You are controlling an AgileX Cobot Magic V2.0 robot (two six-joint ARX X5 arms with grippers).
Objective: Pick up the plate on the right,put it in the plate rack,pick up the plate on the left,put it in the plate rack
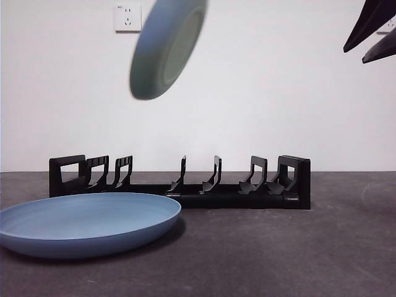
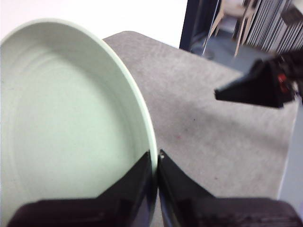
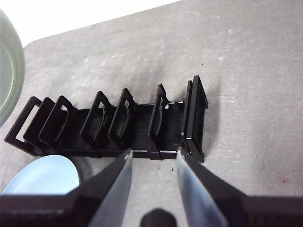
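left fingers (image 2: pixel 142 177) pinch the green plate (image 2: pixel 71 123) by its rim, tilted, high above the rack (image 1: pixel 179 182); right gripper (image 3: pixel 154 163) hangs open.

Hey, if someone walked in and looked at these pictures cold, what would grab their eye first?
Probably the pale green plate hanging tilted in the air, high above the table, its rim pinched by the left gripper. Below it, the black plate rack stands with no plate in it, and a blue plate lies flat in front of its left end. The right gripper hovers open, high and off to the right of the rack.
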